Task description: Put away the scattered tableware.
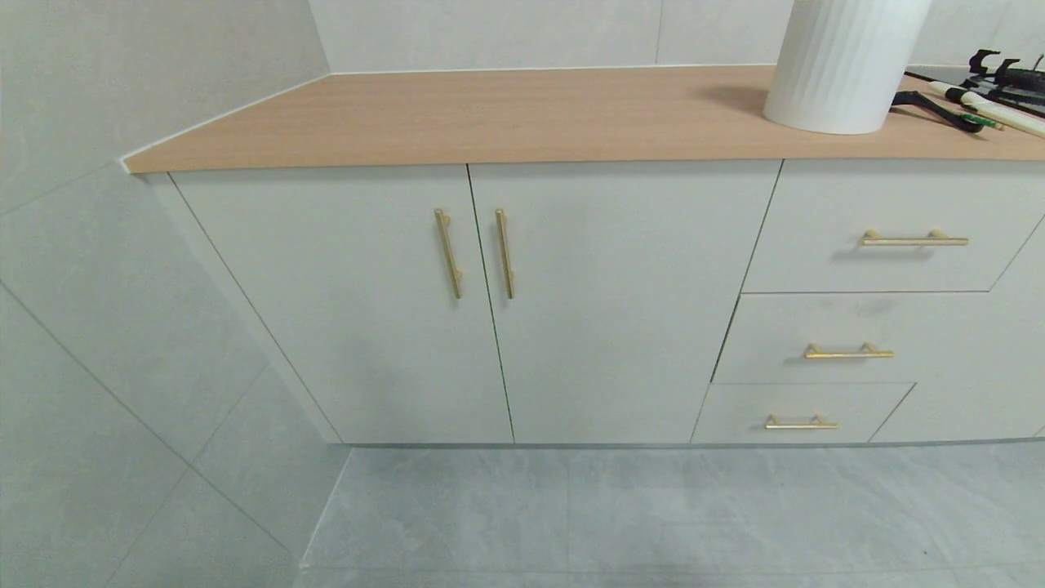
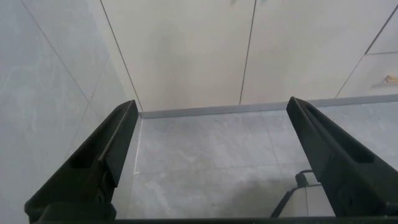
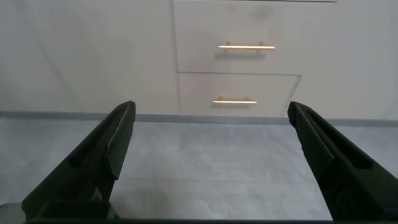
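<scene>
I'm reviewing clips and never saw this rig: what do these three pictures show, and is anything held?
A two-armed robot faces a kitchen cabinet. The wide picture is from its head camera: a wooden countertop carries a white ribbed container and some black and white tools, above two closed doors and three drawers. The other two pictures come from wrist cameras, looking past the left gripper and right gripper toward the floor. Both grippers are open and empty.
</scene>
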